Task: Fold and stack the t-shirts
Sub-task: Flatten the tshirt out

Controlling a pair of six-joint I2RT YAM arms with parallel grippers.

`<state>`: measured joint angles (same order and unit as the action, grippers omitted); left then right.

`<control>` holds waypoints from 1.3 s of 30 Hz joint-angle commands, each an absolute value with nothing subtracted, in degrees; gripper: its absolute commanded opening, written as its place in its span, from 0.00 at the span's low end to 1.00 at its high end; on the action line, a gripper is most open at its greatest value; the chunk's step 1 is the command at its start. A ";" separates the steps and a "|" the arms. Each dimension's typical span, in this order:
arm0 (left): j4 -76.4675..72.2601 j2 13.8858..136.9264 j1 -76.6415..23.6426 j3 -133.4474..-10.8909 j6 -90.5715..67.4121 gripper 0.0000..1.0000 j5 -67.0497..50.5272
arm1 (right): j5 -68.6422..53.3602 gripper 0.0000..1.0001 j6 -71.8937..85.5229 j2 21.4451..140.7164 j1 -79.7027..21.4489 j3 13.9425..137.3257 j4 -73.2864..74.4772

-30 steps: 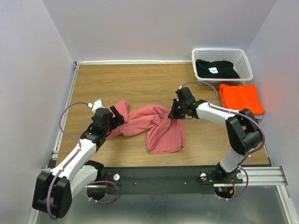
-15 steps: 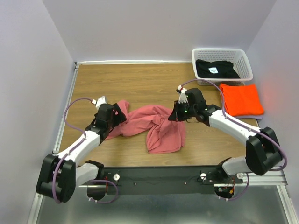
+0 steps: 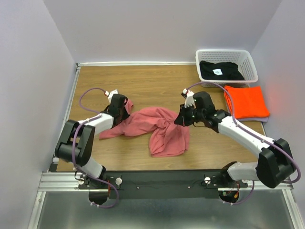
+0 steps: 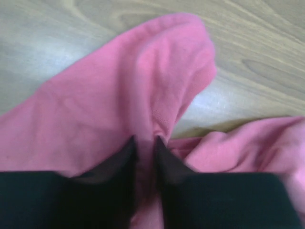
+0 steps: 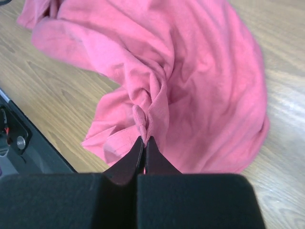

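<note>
Stretched low and inward from both sides, with left gripper (image 3: pixel 125 110) clenched on the left end of the pink-red t-shirt (image 3: pixel 159 130) and right gripper (image 3: pixel 179 119) pinched tight on its right edge. Crumpled mid-table (image 3: pixel 143 81), with bare wood behind. At the far right, folded orange t-shirt (image 3: pixel 245 101) beside basket (image 3: pixel 224 50) with black t-shirt (image 3: pixel 219 70)

The wooden surface (image 3: pixel 152 81) is carrying a crumpled pink-red t-shirt (image 3: pixel 162 131) at its middle; a folded orange t-shirt (image 3: pixel 245 100) is lying at its right edge, a white basket (image 3: pixel 224 50) just behind.
</note>
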<state>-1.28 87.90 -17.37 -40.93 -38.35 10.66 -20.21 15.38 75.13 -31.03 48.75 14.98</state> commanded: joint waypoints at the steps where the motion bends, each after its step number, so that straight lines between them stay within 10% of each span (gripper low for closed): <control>1: -2.81 92.54 -16.18 -47.62 -36.22 0.15 13.27 | -15.14 0.00 10.99 71.64 -31.29 53.42 17.14; 11: 8.43 92.91 -14.33 -73.47 -29.10 0.03 20.12 | -6.47 0.00 0.79 70.23 -31.20 69.51 22.14; 20: 3.00 70.16 -10.20 -50.22 -37.78 0.06 20.59 | -35.82 0.02 0.53 64.08 -31.20 66.46 35.48; 30: 5.26 38.42 -5.10 -25.13 -49.67 0.61 21.88 | -40.97 0.65 0.70 67.75 -31.29 61.78 44.12; 39: 7.56 50.17 -5.01 -30.67 -38.59 0.68 13.47 | -23.12 0.64 7.28 82.16 -31.20 66.53 35.45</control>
<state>5.80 45.69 -5.32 -29.36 -42.85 18.31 -31.44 2.70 77.01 -31.11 64.97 40.77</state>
